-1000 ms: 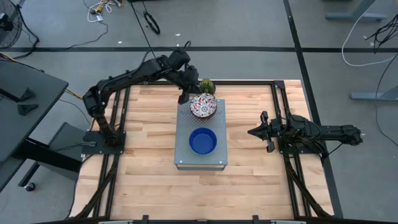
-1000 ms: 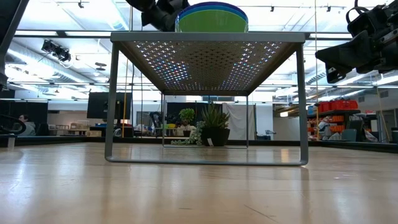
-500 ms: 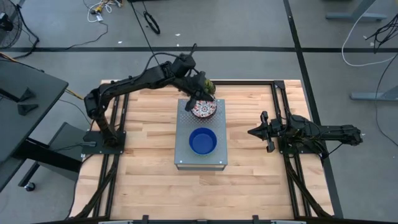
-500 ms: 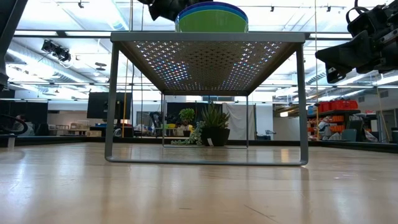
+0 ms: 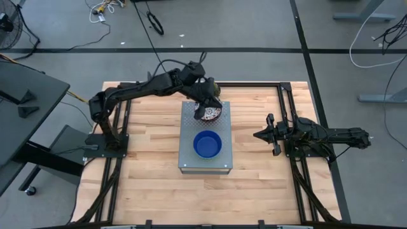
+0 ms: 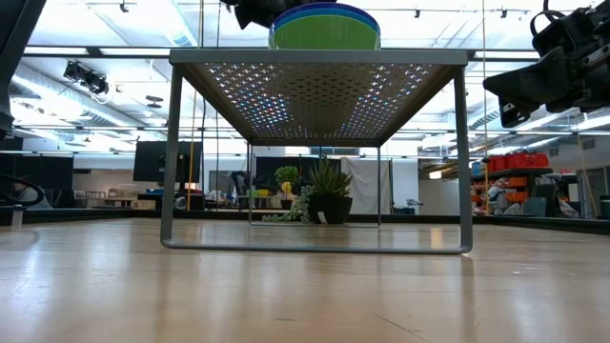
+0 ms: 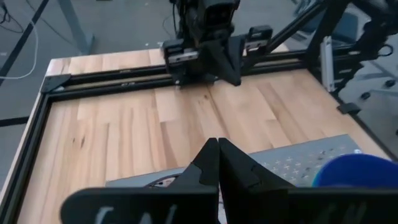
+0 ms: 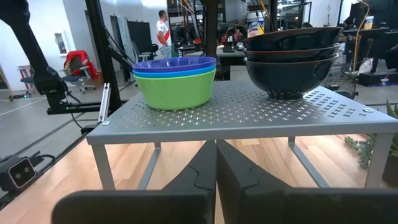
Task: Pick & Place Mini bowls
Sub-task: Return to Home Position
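Observation:
A grey perforated box [image 5: 191,162] carries two bowl stacks. The floral bowls [image 5: 211,116] are stacked at its far end and look dark from the side in the right wrist view [image 8: 292,56]. The near stack [image 5: 206,144] is dark blue in light blue in green [image 8: 177,78]. My left gripper [image 5: 205,106] is shut over the floral stack's far-right part, fingers pointing toward the right arm [image 7: 217,146]. My right gripper [image 5: 257,135] is shut and waits level, right of the box [image 8: 216,149]. My left gripper is right above the floral stack's far-right part, and its own body hides that spot. I cannot tell whether it touches the bowl.
A small spiky plant [image 5: 214,87] stands on the table just beyond the box's far edge, partly under my left arm; it also shows under the box [image 6: 329,191]. Bare wood lies left, right and near of the box. Black frame rails [image 5: 294,102] edge the table.
My left gripper has swung from beside the floral stack's far-left side toward the table's right and near edge, passing over the plant, and now stands over the stack's rim. The bowls and my right arm have kept still.

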### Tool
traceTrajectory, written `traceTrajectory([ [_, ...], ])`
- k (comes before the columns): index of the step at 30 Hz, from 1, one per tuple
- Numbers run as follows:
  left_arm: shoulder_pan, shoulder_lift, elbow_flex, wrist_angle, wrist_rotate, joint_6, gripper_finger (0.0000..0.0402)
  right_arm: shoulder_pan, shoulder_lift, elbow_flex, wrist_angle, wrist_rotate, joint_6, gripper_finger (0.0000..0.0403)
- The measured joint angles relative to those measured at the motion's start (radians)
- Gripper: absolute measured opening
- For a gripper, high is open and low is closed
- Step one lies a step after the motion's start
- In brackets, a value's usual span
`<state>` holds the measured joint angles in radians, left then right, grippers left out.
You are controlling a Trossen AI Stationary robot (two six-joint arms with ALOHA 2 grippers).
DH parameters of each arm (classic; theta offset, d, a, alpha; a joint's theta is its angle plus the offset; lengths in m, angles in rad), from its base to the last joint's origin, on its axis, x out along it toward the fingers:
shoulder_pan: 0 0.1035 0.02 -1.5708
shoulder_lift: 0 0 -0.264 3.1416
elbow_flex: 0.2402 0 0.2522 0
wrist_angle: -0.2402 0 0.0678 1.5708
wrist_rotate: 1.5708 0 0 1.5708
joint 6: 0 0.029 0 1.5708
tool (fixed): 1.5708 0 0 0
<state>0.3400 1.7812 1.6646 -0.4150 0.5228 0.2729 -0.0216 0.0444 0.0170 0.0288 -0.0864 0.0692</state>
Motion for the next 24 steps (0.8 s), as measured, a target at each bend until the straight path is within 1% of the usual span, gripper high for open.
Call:
traceTrajectory([
  [7, -0.011, 0.016, 0.0, 0.011, -0.048, 0.001, 0.0, 0.0, 0.0, 0.0, 0.0, 0.0, 0.0, 0.0011],
  [24, -0.023, 0.047, 0.001, 0.01, -0.049, 0.0, 0.0, 0.0, 0.0, 0.0, 0.0, 0.0, 0.0, 0.0011],
])
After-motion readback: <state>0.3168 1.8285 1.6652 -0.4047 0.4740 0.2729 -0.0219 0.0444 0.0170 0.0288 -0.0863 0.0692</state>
